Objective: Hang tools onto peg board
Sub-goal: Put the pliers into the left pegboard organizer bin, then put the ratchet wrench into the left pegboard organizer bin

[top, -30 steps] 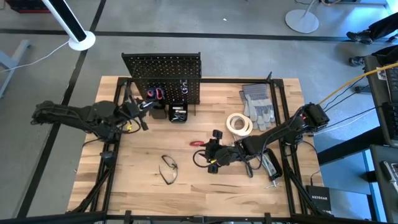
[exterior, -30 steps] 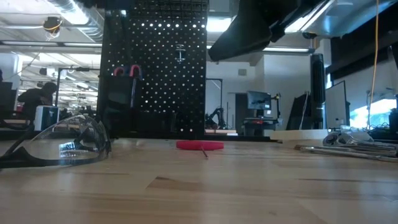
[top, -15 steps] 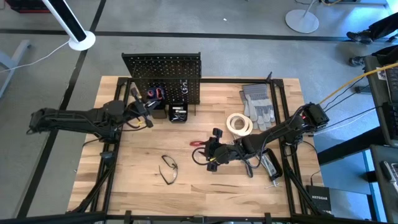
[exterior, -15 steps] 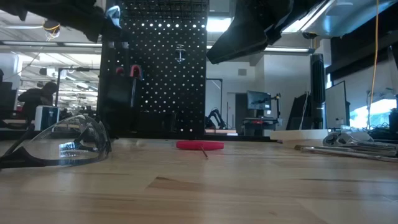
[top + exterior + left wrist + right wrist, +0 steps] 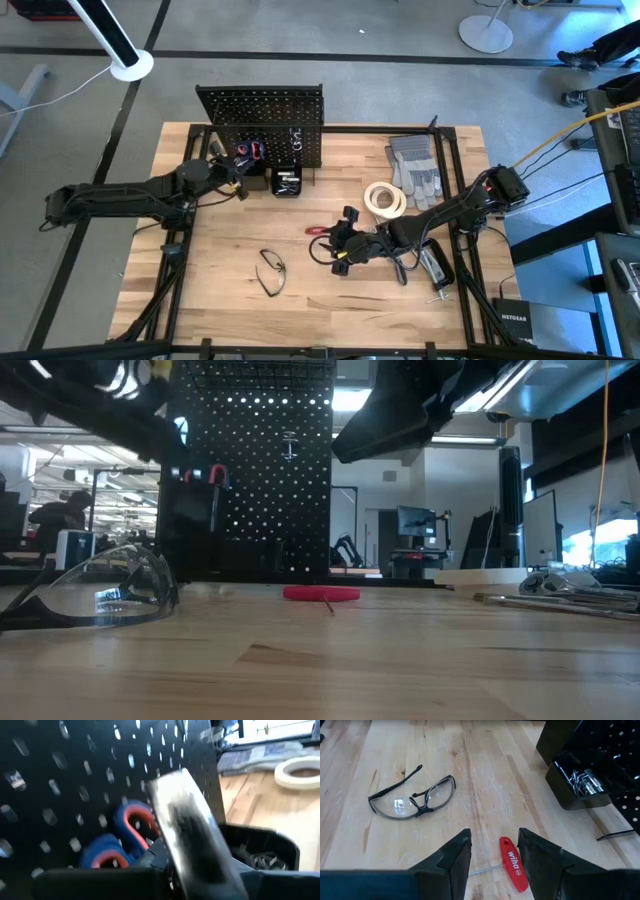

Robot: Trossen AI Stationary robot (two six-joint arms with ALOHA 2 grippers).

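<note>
The black peg board (image 5: 262,125) stands upright at the table's far side, with red-and-blue-handled pliers (image 5: 125,835) hanging on its left part. My left gripper (image 5: 230,180) is close in front of that part, shut on a silver flat tool (image 5: 185,820). My right gripper (image 5: 492,855) hovers open over mid-table. A red-handled key (image 5: 514,862) lies flat on the wood between and below its fingers, untouched. Safety glasses (image 5: 412,797) rest on the table nearer the front, and a white tape roll (image 5: 384,199) lies at the right. My left gripper has the silver tool by its near end (image 5: 210,880). The fingers themselves are hidden at the bottom of the left wrist view. The tool sticks out forward past the gripper toward the peg board, tilted, clear of the table.
Small black bins (image 5: 287,183) holding metal bits sit at the board's foot. Grey gloves (image 5: 413,165) lie at the far right. More tools (image 5: 435,265) lie under my right arm. Bare wood stretches around the glasses (image 5: 270,270) toward the near edge.
My left gripper has come down and swung toward the peg board's left part with the silver tool, rolling as it went. It now shows lower in the low view.
</note>
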